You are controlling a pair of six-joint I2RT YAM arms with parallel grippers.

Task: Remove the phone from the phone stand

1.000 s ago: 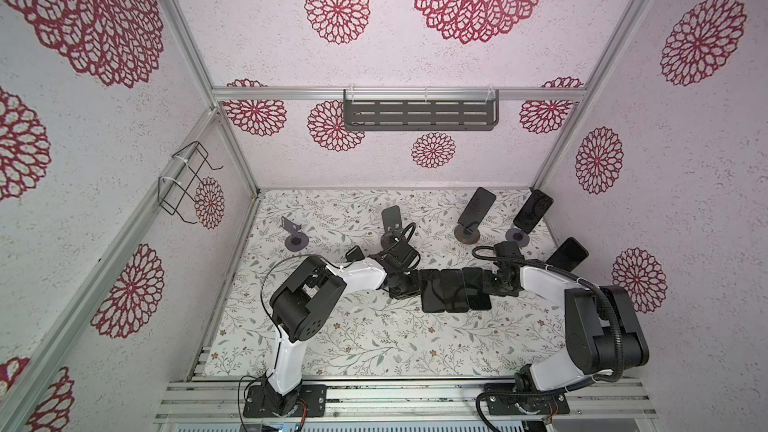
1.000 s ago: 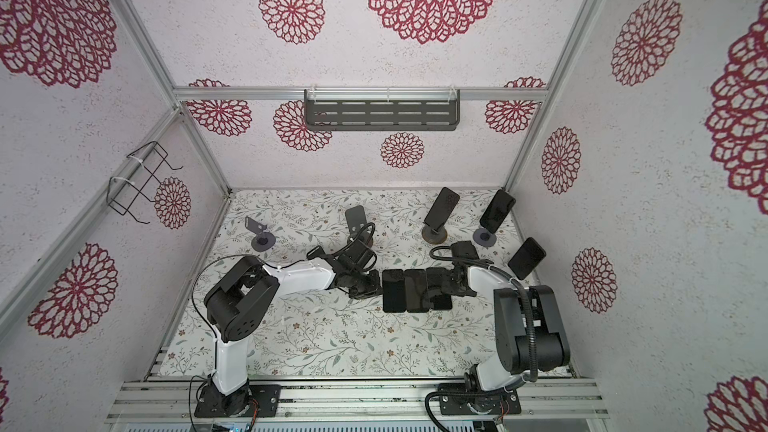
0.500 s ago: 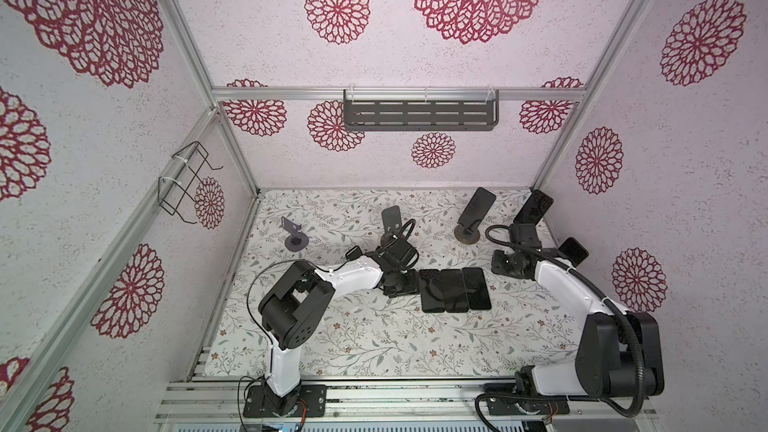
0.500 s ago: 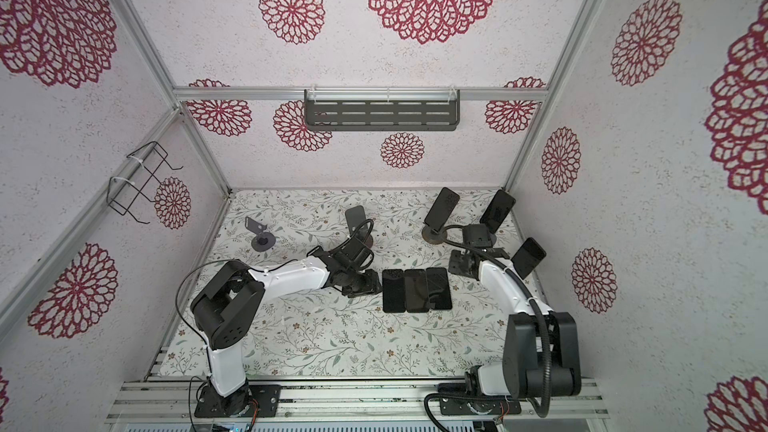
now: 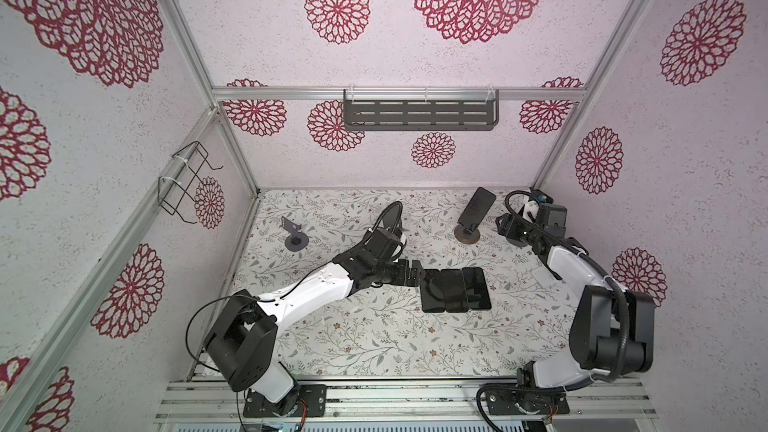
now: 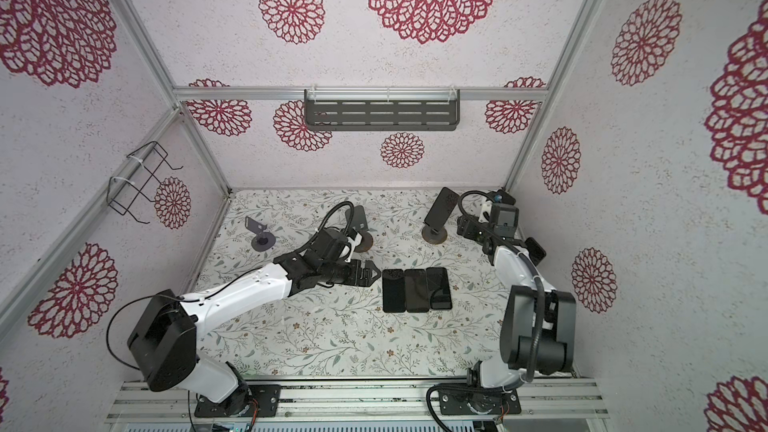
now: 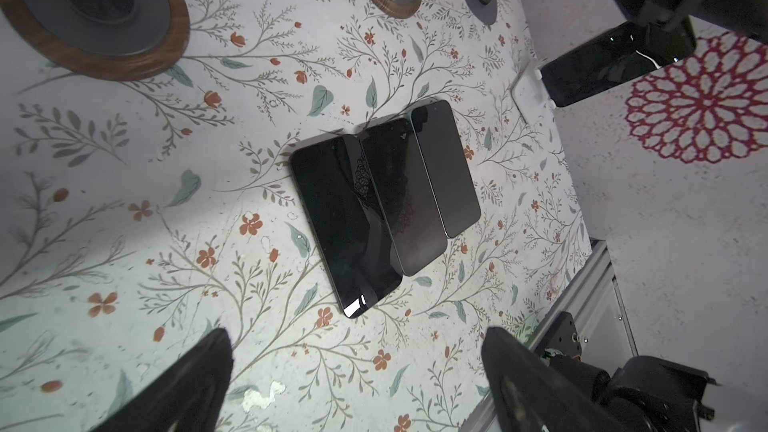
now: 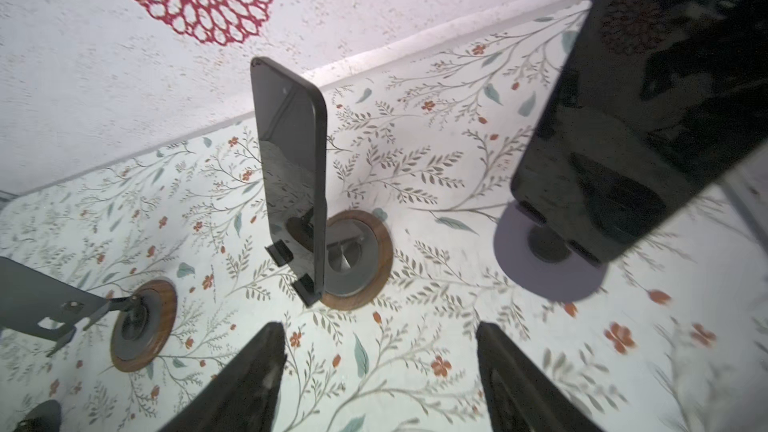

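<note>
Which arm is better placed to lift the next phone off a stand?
Right. The right gripper, open, faces the propped phone on its stand; the left gripper, also open, hovers by the three flat phones.

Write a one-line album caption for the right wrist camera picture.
Open right gripper faces a dark phone leaning on its wood-rimmed stand, above a floral tabletop.
</note>
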